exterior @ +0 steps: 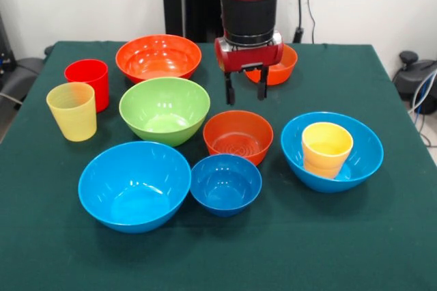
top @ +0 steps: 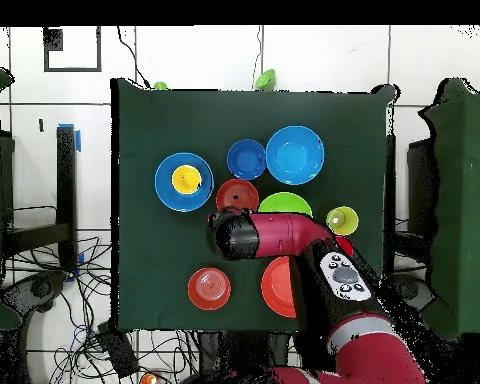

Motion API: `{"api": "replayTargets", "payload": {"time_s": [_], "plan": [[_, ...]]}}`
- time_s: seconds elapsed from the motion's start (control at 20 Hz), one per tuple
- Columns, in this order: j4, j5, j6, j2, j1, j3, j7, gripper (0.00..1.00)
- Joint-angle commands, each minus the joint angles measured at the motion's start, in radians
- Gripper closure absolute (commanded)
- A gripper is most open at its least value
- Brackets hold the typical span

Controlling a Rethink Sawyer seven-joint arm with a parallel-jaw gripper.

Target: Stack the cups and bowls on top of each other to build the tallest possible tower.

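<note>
A dark green cloth covers my tabletop [exterior: 382, 250], with a white wall behind. At the frame's right, a light-blue bowl [exterior: 362, 161] holds the yellow-orange cup [exterior: 326, 147]; every other bowl sits empty. My claw [exterior: 246, 91] hangs open and grips nothing, above the small orange bowl [exterior: 237, 135] at centre. The red cup [exterior: 87, 80] and pale yellow cup [exterior: 72, 110] stand at left, well apart from it.

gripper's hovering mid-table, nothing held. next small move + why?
Probably lower straight down toward the small orange bowl. The gripper hangs open and empty just above and behind it, so that bowl seems the closest pick. The light-blue bowl already holds the yellow-orange cup, a likely place to stack it next.
</note>
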Motion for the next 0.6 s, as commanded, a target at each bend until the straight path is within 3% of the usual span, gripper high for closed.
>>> {"api": "replayTargets", "payload": {"time_s": [0.05, 0.6], "plan": [[-0.065, -0.106, -0.071, 0.054, 0.026, 0.052, -0.001, 0.00], [-0.070, -0.144, -0.072, 0.053, 0.019, 0.066, -0.004, 0.00]]}}
